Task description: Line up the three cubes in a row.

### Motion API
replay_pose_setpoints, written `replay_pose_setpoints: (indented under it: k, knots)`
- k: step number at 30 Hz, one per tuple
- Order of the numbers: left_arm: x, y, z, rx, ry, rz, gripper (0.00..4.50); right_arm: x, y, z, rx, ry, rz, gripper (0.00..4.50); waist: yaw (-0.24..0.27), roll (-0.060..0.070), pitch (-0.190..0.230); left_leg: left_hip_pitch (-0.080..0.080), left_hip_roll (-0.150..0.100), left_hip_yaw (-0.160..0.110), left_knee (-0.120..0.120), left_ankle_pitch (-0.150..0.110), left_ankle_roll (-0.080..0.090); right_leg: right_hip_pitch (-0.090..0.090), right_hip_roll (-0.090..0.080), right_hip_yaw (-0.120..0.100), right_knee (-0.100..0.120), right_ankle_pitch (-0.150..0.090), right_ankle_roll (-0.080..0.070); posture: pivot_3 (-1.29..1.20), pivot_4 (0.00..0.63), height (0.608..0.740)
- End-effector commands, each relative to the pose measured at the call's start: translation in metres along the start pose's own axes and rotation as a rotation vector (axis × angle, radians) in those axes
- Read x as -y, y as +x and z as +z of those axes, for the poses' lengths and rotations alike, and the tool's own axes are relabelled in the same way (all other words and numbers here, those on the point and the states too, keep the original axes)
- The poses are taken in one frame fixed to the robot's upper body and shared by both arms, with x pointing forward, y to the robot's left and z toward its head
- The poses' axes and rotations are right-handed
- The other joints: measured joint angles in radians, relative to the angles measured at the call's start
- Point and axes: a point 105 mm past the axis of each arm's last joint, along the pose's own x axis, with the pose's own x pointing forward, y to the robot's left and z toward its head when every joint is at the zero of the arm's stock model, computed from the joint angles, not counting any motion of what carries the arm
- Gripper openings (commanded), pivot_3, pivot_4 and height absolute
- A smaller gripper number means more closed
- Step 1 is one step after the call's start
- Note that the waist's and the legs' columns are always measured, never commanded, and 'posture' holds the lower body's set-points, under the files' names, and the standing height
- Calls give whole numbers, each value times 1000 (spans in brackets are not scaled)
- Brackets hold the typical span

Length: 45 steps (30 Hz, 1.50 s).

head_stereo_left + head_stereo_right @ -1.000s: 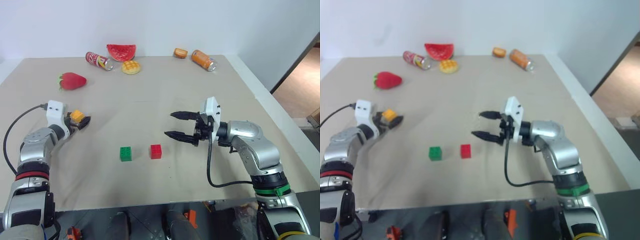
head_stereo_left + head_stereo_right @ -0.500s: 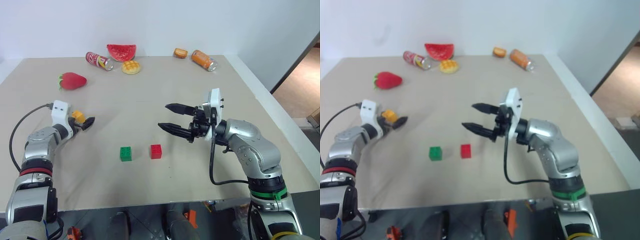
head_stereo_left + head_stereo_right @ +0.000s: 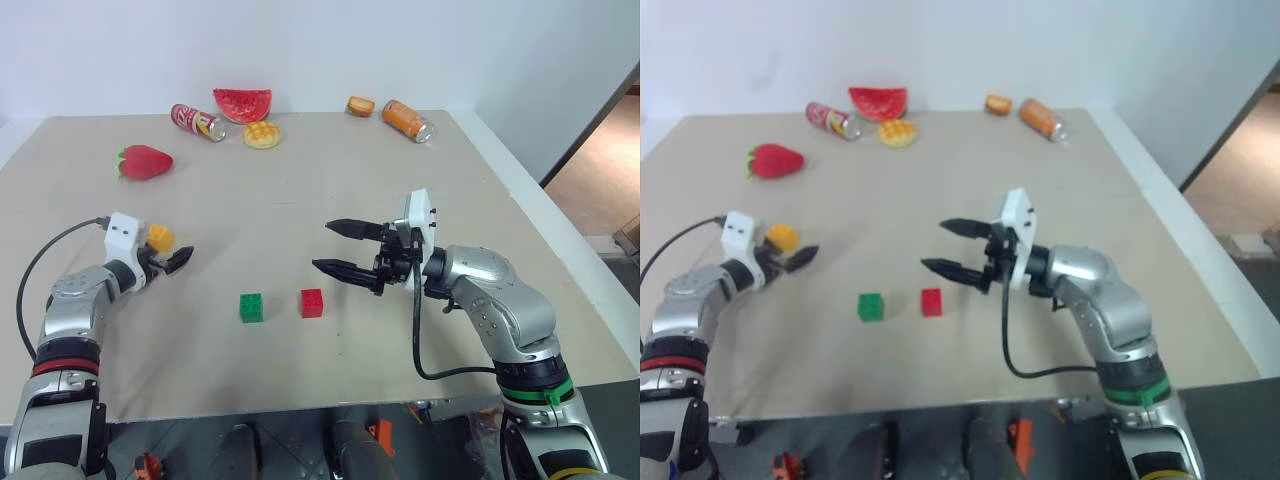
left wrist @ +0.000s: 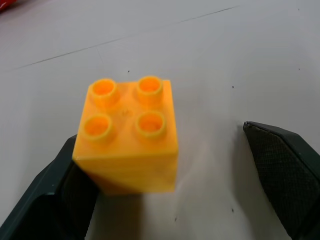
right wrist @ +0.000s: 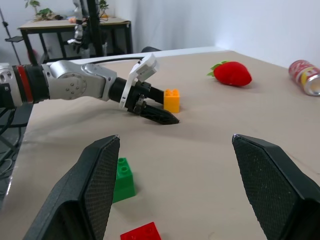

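Left wrist view shows my left gripper [image 4: 170, 185] now spread apart around the yellow-orange cube [image 4: 127, 135] resting loose on the counter [image 3: 330, 180], well off at ten o'clock from the green cube [image 3: 251, 307] and red cube [image 3: 312, 302], so it still needs carrying over, while my right gripper [image 3: 340, 247] hangs wide and empty.

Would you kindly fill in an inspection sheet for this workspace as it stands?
Surface: beige table, flat.
Job's things: green cube and red cube side by side near the front; yellow-orange cube apart, between the left gripper's fingers, on the table.
Clutter: strawberry, red can, watermelon slice, bun, orange can along the far edge.
Grippers: left gripper open; right gripper open, empty.
Cables: black cable at the right wrist.
Surroundings: white wall.
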Motion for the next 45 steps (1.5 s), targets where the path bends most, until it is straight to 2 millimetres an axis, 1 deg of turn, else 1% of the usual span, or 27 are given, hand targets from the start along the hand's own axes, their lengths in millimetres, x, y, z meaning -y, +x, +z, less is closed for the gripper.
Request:
replay_pose_setpoints:
  k: [1, 5, 12, 15, 19, 22, 25, 28, 31, 34, 38, 39, 41, 45]
  knots:
    - [-10, -8, 17, 46, 27, 38, 4441, -1, 2, 6, 19, -33, 17, 3718, 0, 0, 0, 0, 0, 0, 0, 0, 0, 0, 0, 0, 0, 0, 0, 0, 150, 740]
    - [-13, -5, 18, 51, 29, 72, 4441, 0, 3, 5, 12, -38, 29, 3718, 0, 0, 0, 0, 0, 0, 0, 0, 0, 0, 0, 0, 0, 0, 0, 0, 150, 740]
    - [-6, 3, 28, 95, 35, 66, 4441, -2, 4, 0, -6, -39, 42, 3718, 0, 0, 0, 0, 0, 0, 0, 0, 0, 0, 0, 0, 0, 0, 0, 0, 150, 740]
    - [-4, 2, 31, 118, 30, 59, 3680, -4, 3, -3, -14, -37, 41, 3718, 0, 0, 0, 0, 0, 0, 0, 0, 0, 0, 0, 0, 0, 0, 0, 0, 150, 740]
    - [-5, -1, 34, 135, 26, 58, 2248, -4, 2, -5, -21, -35, 38, 3718, 0, 0, 0, 0, 0, 0, 0, 0, 0, 0, 0, 0, 0, 0, 0, 0, 150, 740]
    - [-6, -3, 34, 140, 12, 61, 1335, -3, 2, -6, -26, -34, 36, 3718, 0, 0, 0, 0, 0, 0, 0, 0, 0, 0, 0, 0, 0, 0, 0, 0, 150, 740]
    - [-4, -2, 35, 143, 12, 54, 1350, -3, 2, -7, -28, -33, 40, 3718, 0, 0, 0, 0, 0, 0, 0, 0, 0, 0, 0, 0, 0, 0, 0, 0, 150, 740]
    - [6, 0, 34, 141, 7, -7, 1350, -2, 4, -9, -33, -33, 45, 3718, 0, 0, 0, 0, 0, 0, 0, 0, 0, 0, 0, 0, 0, 0, 0, 0, 150, 740]
    - [21, -4, 39, 168, 24, -131, 1350, -2, 4, -10, -34, -34, 49, 3718, 0, 0, 0, 0, 0, 0, 0, 0, 0, 0, 0, 0, 0, 0, 0, 0, 150, 740]
    - [45, -16, 41, 183, 117, -344, 1350, -4, 3, -8, -32, -34, 64, 3718, 0, 0, 0, 0, 0, 0, 0, 0, 0, 0, 0, 0, 0, 0, -1, 0, 150, 740]
    - [80, -43, 36, 182, 229, -657, 1350, -11, -4, 1, -17, -27, 113, 3718, -1, 0, 0, 0, 0, 0, -1, 0, 0, -1, 0, 0, 0, -2, -3, 0, 150, 740]
    - [84, -49, 34, 177, 252, -709, 1350, -14, -6, 4, -12, -26, 129, 3718, -1, 0, 0, 0, 0, 0, -1, 0, 0, -1, 0, 0, 0, -3, -6, 0, 150, 740]
    - [90, -57, 29, 150, 266, -797, 1350, -19, -12, 10, -5, -23, 155, 3718, -1, 0, 0, 0, 0, 0, -1, 0, 0, -1, 0, 0, 0, -4, -7, 0, 150, 740]
    - [90, -66, 27, 132, 275, -879, 1350, -21, -19, 12, -23, -20, 161, 3718, 0, 0, 0, 0, 0, 0, -1, 0, 0, -1, 0, 0, 0, -4, -7, 0, 150, 740]
